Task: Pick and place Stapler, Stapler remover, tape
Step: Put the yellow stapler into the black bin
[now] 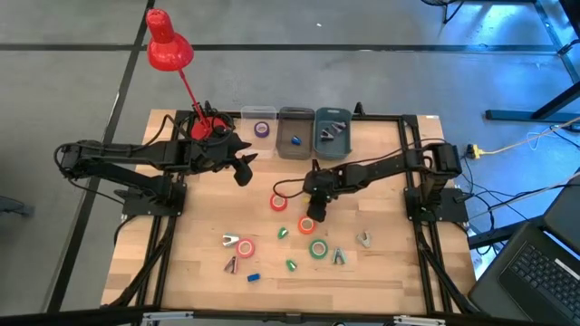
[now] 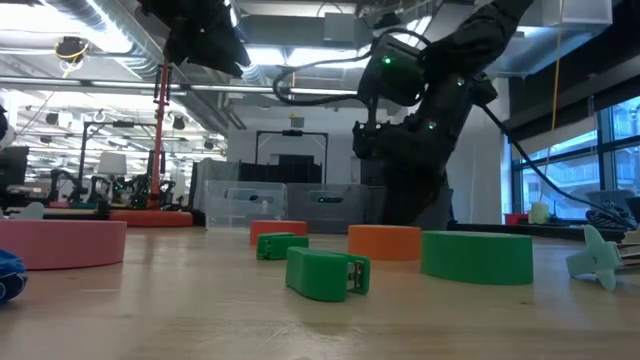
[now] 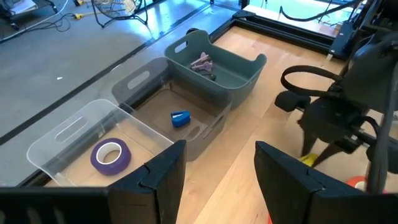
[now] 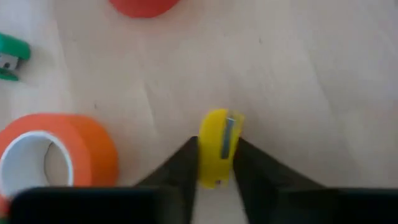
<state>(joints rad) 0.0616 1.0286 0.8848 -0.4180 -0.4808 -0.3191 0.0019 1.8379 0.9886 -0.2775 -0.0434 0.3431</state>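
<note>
Wooden table [image 1: 381, 263], three bins along its far edge: a clear bin [image 3: 74, 140] holding purple tape [image 3: 111, 155], a grey bin [image 3: 186, 102] with a blue stapler [image 3: 180, 118], and a green bin [image 3: 233, 74] with removers [image 3: 202, 61]. Right gripper [image 4: 216, 165] is down at mid-table, fingers clenched on a yellow stapler [image 4: 217, 146], orange tape [image 4: 59, 155] just beside it. Left gripper [image 3: 214, 168] hangs near the bins, jaws apart, holding nothing.
</note>
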